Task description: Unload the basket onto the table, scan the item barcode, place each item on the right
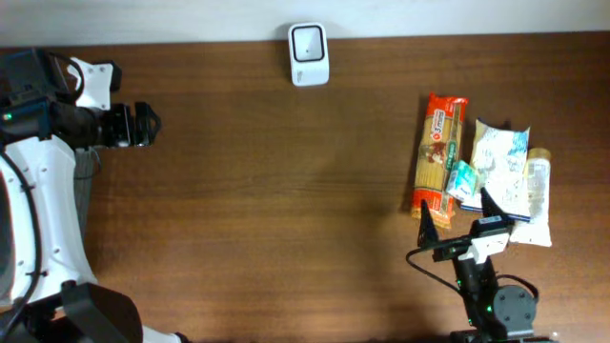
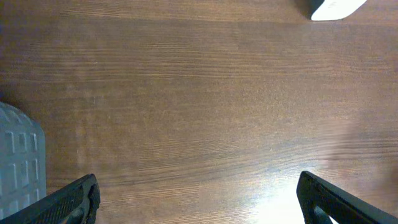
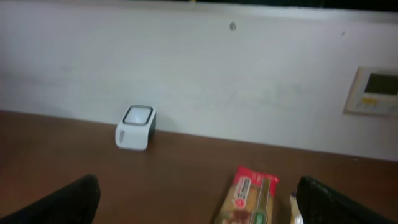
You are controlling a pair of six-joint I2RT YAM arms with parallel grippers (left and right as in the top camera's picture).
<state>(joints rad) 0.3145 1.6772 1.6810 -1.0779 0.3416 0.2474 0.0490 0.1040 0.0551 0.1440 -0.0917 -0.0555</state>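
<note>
— Brown wood-grain table (image 1: 286, 210), plain white wall (image 3: 186, 56) behind it. Where's the scanner?
— Back edge, about the middle. It's the small white scanner (image 1: 308, 54) with a dark window on top, standing alone by the wall.
— And the groceries?
— All lying at the right end. An orange pasta packet (image 1: 440, 152) lies lengthwise, and just beside it is a heap of white-and-blue pouches (image 1: 505, 171). A small teal box (image 1: 463, 178) sits between them. Which one shows a barcode, I can't tell.
— Is the right gripper (image 1: 458, 213) holding any of it?
— No. It hangs at the near end of the pasta packet, jaws spread wide, nothing between them. Its own camera has a finger in each bottom corner, the packet's top between them and the scanner well beyond.
— Left gripper (image 1: 148, 125)?
— Over bare wood at the far left, well apart from the groceries, also splayed wide and empty. A grey ribbed plate (image 2: 18, 162) sits at the edge of its view.
— Anything on the wall?
— A pale control panel (image 3: 373, 90) with a little display, off to the right.
</note>
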